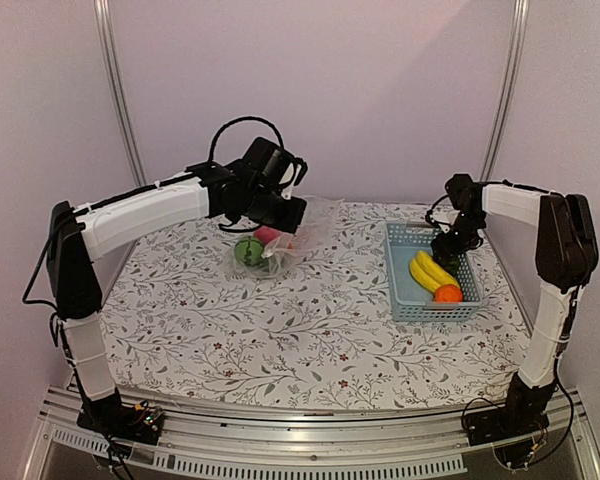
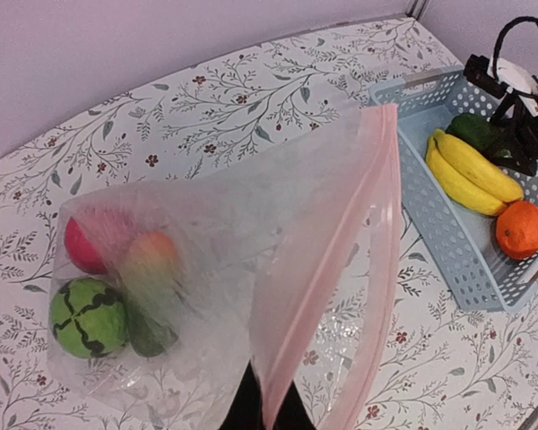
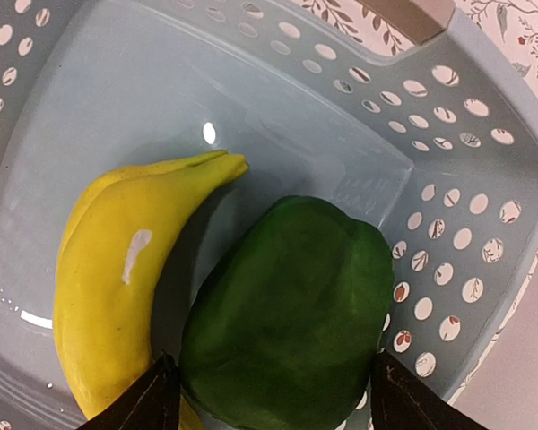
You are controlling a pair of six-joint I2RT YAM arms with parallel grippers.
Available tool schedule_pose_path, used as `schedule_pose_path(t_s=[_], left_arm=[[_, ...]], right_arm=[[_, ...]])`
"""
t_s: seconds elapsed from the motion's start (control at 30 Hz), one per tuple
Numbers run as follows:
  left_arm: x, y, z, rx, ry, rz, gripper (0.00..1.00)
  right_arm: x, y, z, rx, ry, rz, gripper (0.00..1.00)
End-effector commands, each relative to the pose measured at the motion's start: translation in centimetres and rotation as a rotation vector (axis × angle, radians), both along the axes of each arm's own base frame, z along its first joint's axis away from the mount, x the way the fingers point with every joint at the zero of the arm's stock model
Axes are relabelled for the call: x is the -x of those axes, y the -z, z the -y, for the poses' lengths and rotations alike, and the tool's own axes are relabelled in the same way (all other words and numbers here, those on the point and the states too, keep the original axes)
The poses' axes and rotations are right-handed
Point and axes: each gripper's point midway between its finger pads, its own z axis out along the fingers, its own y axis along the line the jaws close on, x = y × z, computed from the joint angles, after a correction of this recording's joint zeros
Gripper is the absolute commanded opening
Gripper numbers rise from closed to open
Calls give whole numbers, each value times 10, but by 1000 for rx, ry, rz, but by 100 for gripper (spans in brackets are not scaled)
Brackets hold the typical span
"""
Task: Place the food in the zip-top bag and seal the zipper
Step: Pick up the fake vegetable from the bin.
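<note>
The clear zip-top bag (image 2: 206, 224) lies on the table, its mouth lifted. My left gripper (image 2: 267, 417) is shut on the pinkish zipper (image 2: 332, 260) strip at the mouth edge. Inside the bag are a green round fruit (image 2: 88, 316), a red apple (image 2: 82, 246), an orange-green piece (image 2: 151, 260) and a dark green piece (image 2: 148, 336). My right gripper (image 3: 273, 403) is open inside the basket, its fingers on either side of a dark green pepper (image 3: 291, 313). Yellow bananas (image 3: 125, 287) lie beside it. An orange (image 1: 447, 293) sits at the basket's near end.
The light-blue perforated basket (image 1: 400, 300) stands at the right of the table, to the right of the bag (image 1: 290, 240). Its wall (image 3: 430, 134) rises close behind the pepper. The left arm (image 1: 140, 215) reaches over the table's back left. The table has a floral cloth.
</note>
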Motion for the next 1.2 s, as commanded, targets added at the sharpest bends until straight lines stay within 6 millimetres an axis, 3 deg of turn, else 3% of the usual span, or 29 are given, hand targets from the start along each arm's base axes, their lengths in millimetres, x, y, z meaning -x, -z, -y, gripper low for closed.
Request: schedule_pose_path(t_s=[0.0,0.4,0.53,0.67,0.77,1.03,1.17], left_arm=[[-2,-6,-1,19,-10,12,0],[-4,-7,-3,12,-20,24,0],[-3,-10,-4,15,-26,30,0],[-4,-10,-6,17,-35,29,0],[-4,-10,-6,20,-38,27,0],[-5,-12,-8,18,-50,42,0],[-6,-15,-7,24,-49,49,0]], right_arm=[[8,17,2,8,18,-45,73],[13,31,-4,-36,38,-80,77],[10,30,-8,-59,47,-65,72],[4,25,-10,-70,46,-49,60],[-1,13,-10,-71,46,-15,55],[-19,-49,-13,-98,32,142,48],[-20,-83,-32,-199,-22,205,45]])
